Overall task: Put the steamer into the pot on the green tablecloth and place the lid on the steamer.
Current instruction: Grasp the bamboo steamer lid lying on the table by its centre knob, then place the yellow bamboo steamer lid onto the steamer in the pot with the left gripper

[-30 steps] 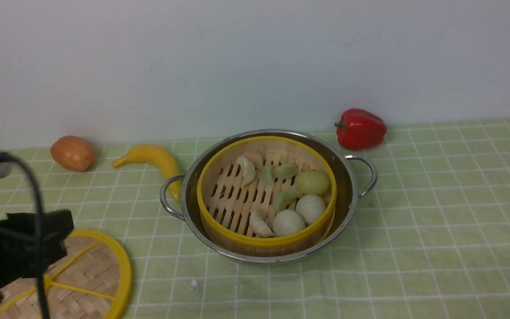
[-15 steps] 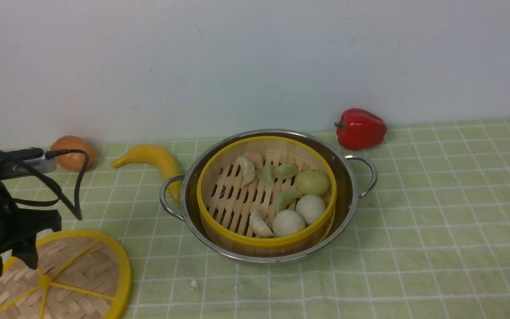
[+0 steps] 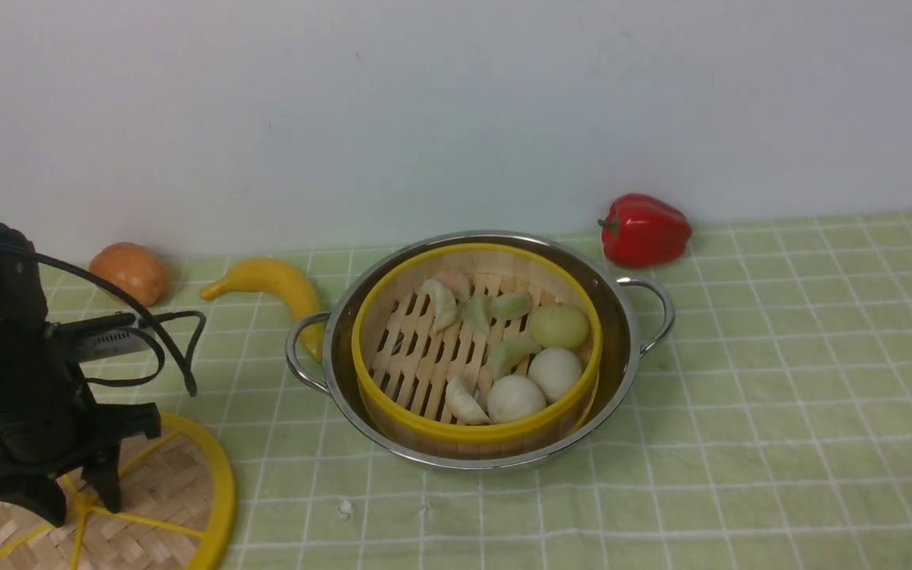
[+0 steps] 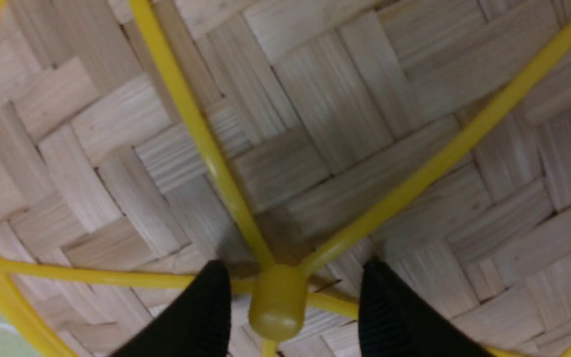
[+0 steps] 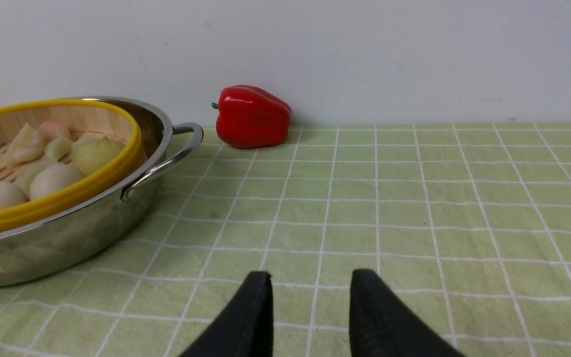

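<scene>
Dropping onto the lid (image 3: 179, 491) over the last sec, the left gripper (image 3: 80, 497) came down to the lid's centre. Its fingers are now spread either side of the yellow hub (image 4: 278, 302), w/ gaps on both sides in the L wrist view, so nothing's pinched yet. Lid, pot and steamer haven't budged.

Meaning: step 1 looks done, since the steamer (image 3: 416, 356) already sits inside the pot (image 3: 626, 348) on the green tablecloth (image 3: 780, 396). Only the lid step's left. Prob. next: close on the hub, lift, carry toward 2 o'clock. The lid lies flat on the cloth at approx 8 o'clock of the pot, well apart from it and partly cut off by the frame edge.

As for the right gripper (image 5: 310, 307), it's spread, empty, high over bare cloth, apart from the pot.

Counts:
- 1 pot w/ 2 loop handles (image 3: 654, 313)
- 1 steamer
- 1 lid
- 3 round buns (image 3: 515, 397) in the steamer
- approx 6 dumplings (image 3: 442, 305) in the steamer
- 1 red bell pepper (image 3: 646, 229) at 1 o'clock
- 1 banana (image 3: 274, 281) at 10 o'clock, just beside a handle
- 1 orange-brown round fruit (image 3: 130, 273) farther out, same bearing
- 1 white crumb (image 3: 343, 507) at 7 o'clock
</scene>
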`<state>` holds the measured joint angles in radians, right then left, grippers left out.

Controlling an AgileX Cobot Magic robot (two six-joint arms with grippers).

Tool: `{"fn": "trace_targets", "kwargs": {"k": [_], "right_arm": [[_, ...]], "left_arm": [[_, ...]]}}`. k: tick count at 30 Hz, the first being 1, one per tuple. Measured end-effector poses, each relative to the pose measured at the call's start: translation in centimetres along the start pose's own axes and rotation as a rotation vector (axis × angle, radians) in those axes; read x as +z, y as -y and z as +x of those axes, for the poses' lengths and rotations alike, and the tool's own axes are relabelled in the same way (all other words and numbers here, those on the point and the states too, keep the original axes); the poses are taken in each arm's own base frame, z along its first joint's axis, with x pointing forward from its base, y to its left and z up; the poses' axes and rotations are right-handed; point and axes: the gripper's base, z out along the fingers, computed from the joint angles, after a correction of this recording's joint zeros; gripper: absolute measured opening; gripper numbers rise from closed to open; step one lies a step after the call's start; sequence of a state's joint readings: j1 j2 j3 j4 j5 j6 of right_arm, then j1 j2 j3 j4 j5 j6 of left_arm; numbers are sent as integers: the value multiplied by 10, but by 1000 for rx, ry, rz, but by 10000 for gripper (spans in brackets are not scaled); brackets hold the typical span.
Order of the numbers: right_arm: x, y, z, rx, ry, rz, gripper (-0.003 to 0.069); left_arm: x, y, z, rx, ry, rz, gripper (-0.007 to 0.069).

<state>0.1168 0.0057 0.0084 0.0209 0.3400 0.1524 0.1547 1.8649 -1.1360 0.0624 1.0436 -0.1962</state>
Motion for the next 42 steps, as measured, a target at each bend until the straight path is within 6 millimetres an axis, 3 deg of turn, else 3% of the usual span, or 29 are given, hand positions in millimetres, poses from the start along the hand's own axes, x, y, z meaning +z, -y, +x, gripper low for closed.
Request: {"fn": "trace_targets", "kwargs": {"k": [3, 4, 12, 15, 18, 20, 23, 26, 27, 29, 30, 31, 33, 35, 38, 39, 40, 41, 42], "right_arm": [[0, 0, 0, 0, 0, 0, 241], [0, 0, 0, 0, 0, 0, 241], [0, 0, 0, 1, 0, 0, 241], [0, 0, 0, 2, 0, -1, 241], [0, 0, 0, 3, 0, -1, 241], [0, 0, 0, 3, 0, -1, 241], [0, 0, 0, 3, 0, -1, 241], [0, 0, 0, 0, 0, -1, 242], [0, 0, 0, 0, 0, -1, 242], [0, 0, 0, 0, 0, -1, 242], [0, 0, 0, 0, 0, -1, 242], [0, 0, 0, 0, 0, -1, 242], [0, 0, 0, 0, 0, -1, 242], [0, 0, 0, 0, 0, -1, 242], [0, 0, 0, 0, 0, -1, 242], [0, 0, 0, 0, 0, -1, 242], [0, 0, 0, 0, 0, -1, 242], [0, 0, 0, 0, 0, -1, 242], [0, 0, 0, 0, 0, -1, 242]], "left_arm": [[-1, -1, 0, 40, -14, -7, 139], [-1, -1, 0, 46, -14, -9, 113], [-4, -1, -1, 85, -18, -10, 116], [-17, -1, -2, 115, -30, -7, 116], [-51, -1, -7, 164, 43, 6, 116], [-85, 0, -11, 202, 156, 35, 116], [-113, 0, -14, 242, 252, 54, 116], [-165, 4, -15, 337, 432, 114, 116], [-170, 5, -15, 349, 449, 116, 116], [-198, 13, -13, 439, 551, 181, 116], [-200, 15, -13, 456, 560, 190, 116], [-212, 28, -10, 542, 609, 225, 116], [-219, 47, -6, 635, 635, 255, 116], [-222, 81, 1, 760, 644, 275, 116], [-218, 108, 5, 857, 632, 268, 116], [-211, 136, 11, 964, 614, 242, 116], [-209, 139, 12, 975, 610, 238, 116], [-200, 166, 19, 1070, 582, 204, 116], [-196, 176, 22, 1107, 571, 179, 116]]}}
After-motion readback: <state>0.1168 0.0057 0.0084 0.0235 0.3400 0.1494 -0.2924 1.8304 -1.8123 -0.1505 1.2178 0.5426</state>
